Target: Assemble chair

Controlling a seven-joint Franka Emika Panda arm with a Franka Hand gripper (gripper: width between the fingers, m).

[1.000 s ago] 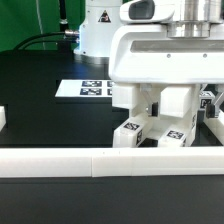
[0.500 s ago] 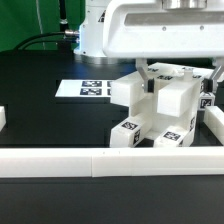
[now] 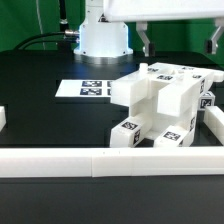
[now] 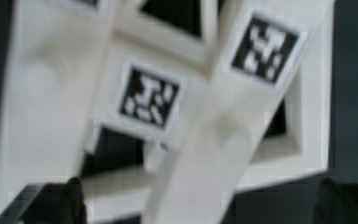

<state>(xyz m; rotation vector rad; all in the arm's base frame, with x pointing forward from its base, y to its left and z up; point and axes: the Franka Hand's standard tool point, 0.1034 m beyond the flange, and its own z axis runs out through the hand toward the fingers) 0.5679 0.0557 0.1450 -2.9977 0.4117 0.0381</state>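
Lying on the black bench (image 3: 40,110) toward the exterior view's left is the marker board (image 3: 90,88). A long white rail (image 3: 60,162) runs across the front. Right of the board, just behind the rail, sits the chair (image 3: 165,105). It is a chunky white cluster of slabs and square posts, with black-and-white tags on its faces and post ends. Above it hangs the hand (image 3: 180,46), fingers spread wide, holding nothing and clear of the chair. The wrist view shows two tagged posts close up and blurred.
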